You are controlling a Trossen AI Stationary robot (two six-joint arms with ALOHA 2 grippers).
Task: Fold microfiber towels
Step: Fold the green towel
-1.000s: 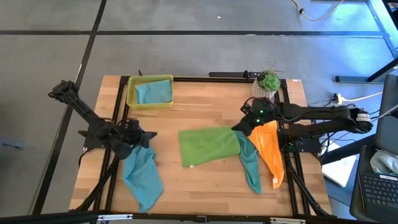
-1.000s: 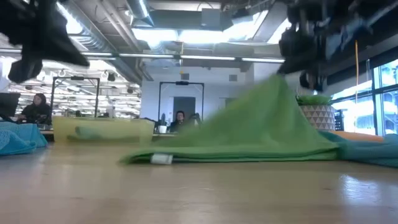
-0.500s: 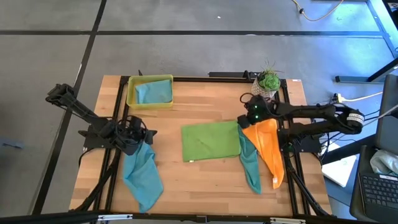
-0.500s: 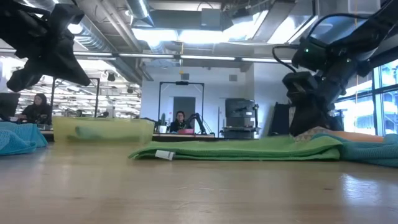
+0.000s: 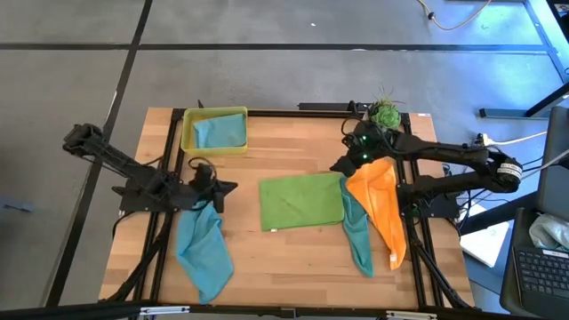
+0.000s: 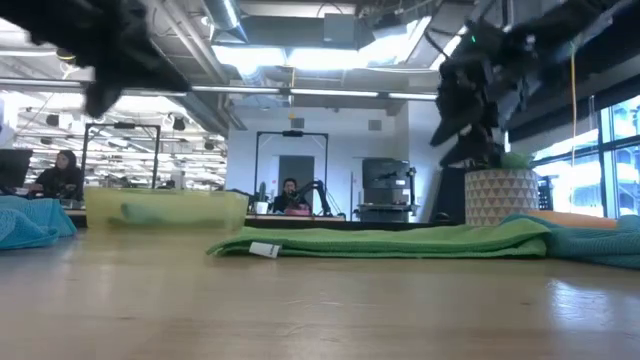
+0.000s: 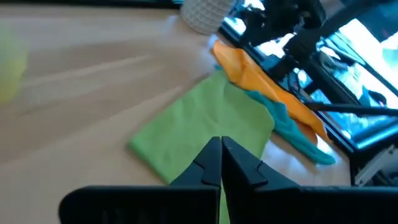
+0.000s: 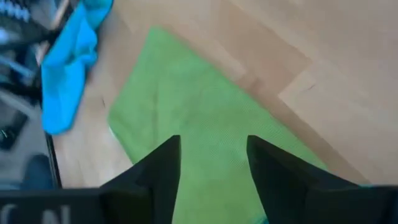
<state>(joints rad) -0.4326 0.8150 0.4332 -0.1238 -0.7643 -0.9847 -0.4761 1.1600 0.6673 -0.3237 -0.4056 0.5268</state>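
A wooden table stands on a grey floor. From above, the lime green towel lies flat near the middle, a folded rectangle. Just right of it the teal towel and the orange towel drape toward the near edge, the orange partly over the teal. A light blue towel lies crumpled at the left front, and another light blue towel sits in the yellow-green tray at the far left corner. A potted plant stands at the far right. The left arm reaches in low from the left edge, its left gripper above the top of the crumpled blue cloth, pointing toward the green towel. The right arm stretches in from the right, its right gripper just off the green towel's far right corner.

At table height, the green towel lies flat with a small white tag at its near left end. The right gripper hangs above its right end, clear of the cloth, in front of the plant pot. People sit in the room beyond.

The left wrist camera shows the left gripper's fingers pressed together with nothing between them, aimed over the green towel.

The right wrist camera shows the right gripper's fingers spread apart and empty above the green towel.
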